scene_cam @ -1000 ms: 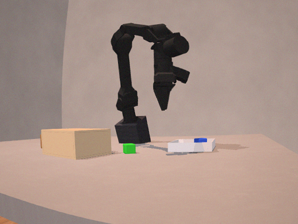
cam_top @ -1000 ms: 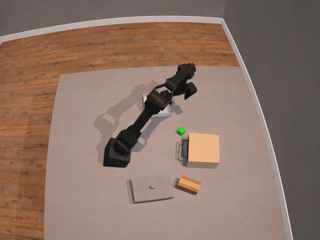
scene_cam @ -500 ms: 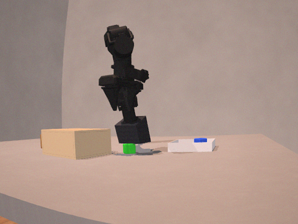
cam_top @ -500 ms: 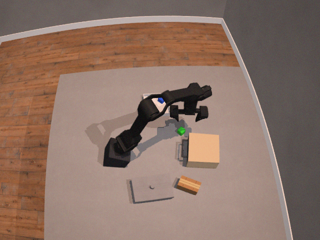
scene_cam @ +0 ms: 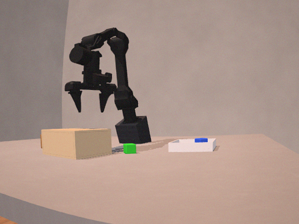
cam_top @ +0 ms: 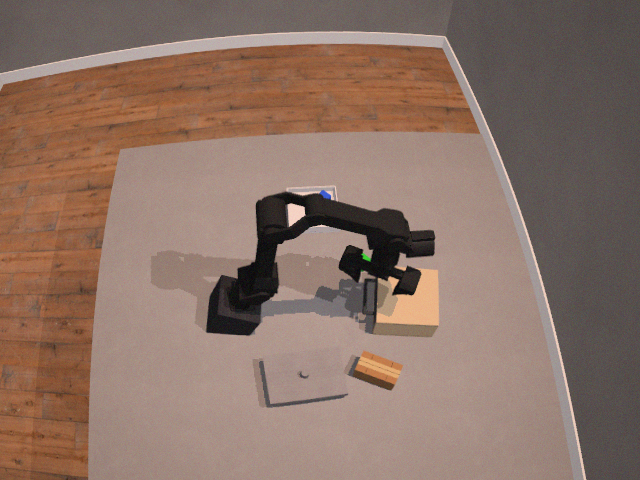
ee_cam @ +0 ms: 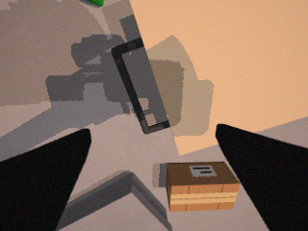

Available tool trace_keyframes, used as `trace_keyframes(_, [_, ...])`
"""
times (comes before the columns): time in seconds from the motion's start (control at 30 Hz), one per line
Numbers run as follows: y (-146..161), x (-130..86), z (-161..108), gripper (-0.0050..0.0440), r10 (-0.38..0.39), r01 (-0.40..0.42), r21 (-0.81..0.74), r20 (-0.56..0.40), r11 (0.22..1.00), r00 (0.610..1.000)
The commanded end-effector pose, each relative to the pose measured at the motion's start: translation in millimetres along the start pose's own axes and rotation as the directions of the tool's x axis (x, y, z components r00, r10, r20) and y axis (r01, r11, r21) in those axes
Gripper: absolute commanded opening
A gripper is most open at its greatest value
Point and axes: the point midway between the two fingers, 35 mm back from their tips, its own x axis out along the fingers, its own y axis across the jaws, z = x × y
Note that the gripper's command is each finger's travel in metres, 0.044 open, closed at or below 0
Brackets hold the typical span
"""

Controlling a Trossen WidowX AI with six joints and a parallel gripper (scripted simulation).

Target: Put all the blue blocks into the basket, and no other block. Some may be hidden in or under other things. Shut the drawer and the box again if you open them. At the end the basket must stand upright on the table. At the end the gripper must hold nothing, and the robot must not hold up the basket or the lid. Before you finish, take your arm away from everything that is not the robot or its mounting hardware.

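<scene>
The white basket stands behind my arm, a shallow tray with one blue block inside; both also show in the side view, the basket and the block. My gripper is open and empty, hanging high over the left edge of the tan drawer cabinet, above its dark handle. In the side view the gripper is well above the cabinet. The drawer looks shut. A green block lies on the table beside the cabinet.
A small wooden crate lies in front of the cabinet and shows in the wrist view. A flat grey lid with a knob lies to its left. The arm's base stands left of the cabinet.
</scene>
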Motion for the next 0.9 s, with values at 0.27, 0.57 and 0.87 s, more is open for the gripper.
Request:
trace_keyframes(0.27, [0, -1, -93, 0.044, -0.007, 0.003, 0.359, 0.009, 0.933, 1.0])
trace_keyframes(0.57, [26, 0, -178, 0.044, -0.007, 0.0, 0.638, 0.009, 0.77, 1.0])
trace_keyframes(0.87, [64, 0, -233, 0.044, -0.007, -0.004, 0.85, 0.009, 0.526, 1.0])
